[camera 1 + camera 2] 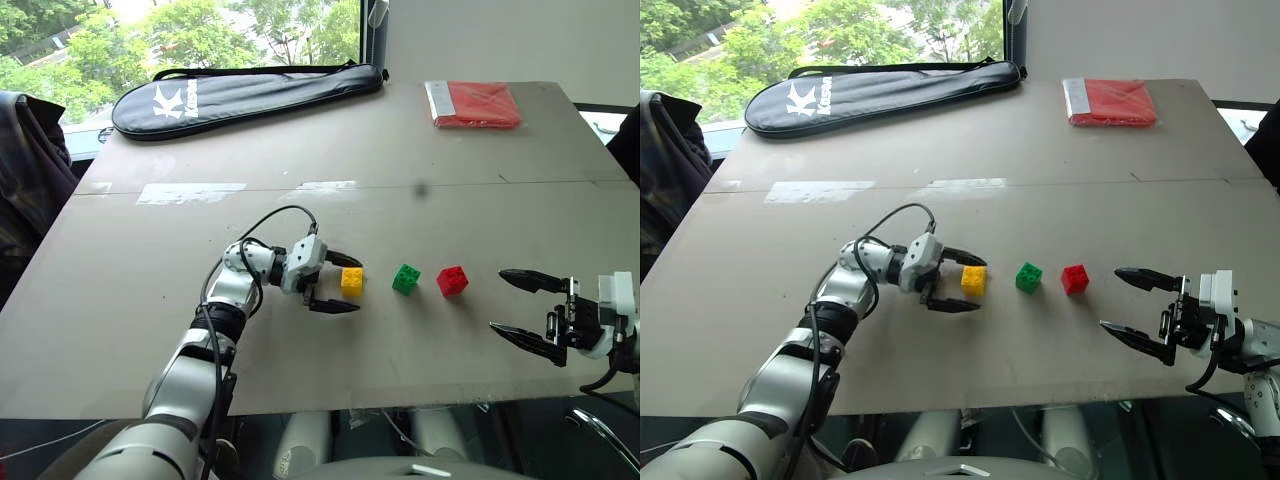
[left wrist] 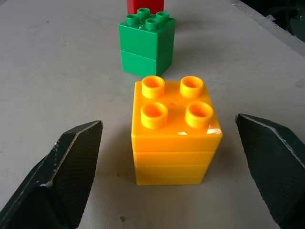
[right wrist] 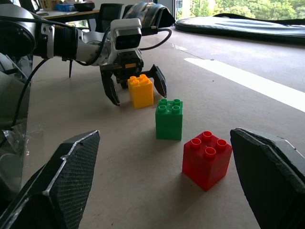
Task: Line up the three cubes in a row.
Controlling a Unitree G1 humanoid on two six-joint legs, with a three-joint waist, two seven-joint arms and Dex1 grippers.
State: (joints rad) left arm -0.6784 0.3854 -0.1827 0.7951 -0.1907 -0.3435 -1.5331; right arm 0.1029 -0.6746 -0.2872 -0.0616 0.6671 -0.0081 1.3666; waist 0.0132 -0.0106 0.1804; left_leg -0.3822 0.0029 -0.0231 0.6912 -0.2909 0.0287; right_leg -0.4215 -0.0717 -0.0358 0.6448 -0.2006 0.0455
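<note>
Jaws of the left gripper (image 1: 341,283) stand apart on either side of the yellow cube (image 1: 352,281), with a clear gap to each finger in the left wrist view; the forearm reaches in low across the surface (image 1: 300,150), wrist bent so the fingers point toward the robot's right. Beyond the yellow cube stand the green cube (image 1: 406,278) and the red cube (image 1: 452,280), the three apart but roughly in one line (studs up, as the right wrist view shows). Right gripper (image 1: 527,309), jaws wide apart, hovers level near the red cube. A black racket bag (image 1: 240,95) at the far edge bears white lettering beginning with "K"; a red packet (image 1: 476,104) lies far right.
</note>
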